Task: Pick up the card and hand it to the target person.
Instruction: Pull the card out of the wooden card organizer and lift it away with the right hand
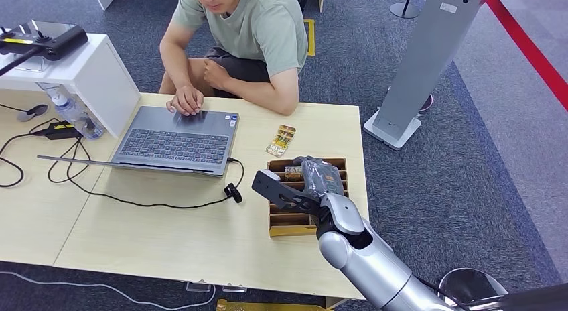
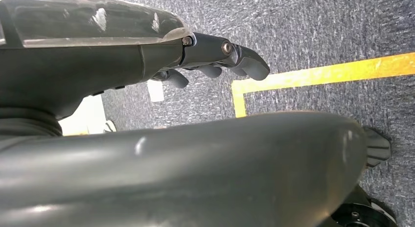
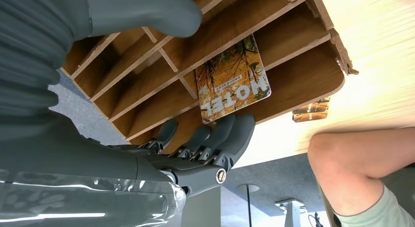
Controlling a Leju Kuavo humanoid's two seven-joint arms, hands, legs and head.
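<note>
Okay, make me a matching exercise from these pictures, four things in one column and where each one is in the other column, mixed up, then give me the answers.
Things:
1. hotel card
2. laptop
3. right hand
4. loose cards

Places:
A. lying flat on the table beyond the box
B. open in front of the seated person
C. standing in a slot of the wooden box
D. reaching over the wooden box

Pairs: 1-C, 2-B, 3-D, 4-A

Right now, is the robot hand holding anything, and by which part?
Nothing is held yet. The right robot hand is over the wooden slotted box, its fingertips at the edge of the hotel card, thumb apart. The left robot hand is empty.
</note>
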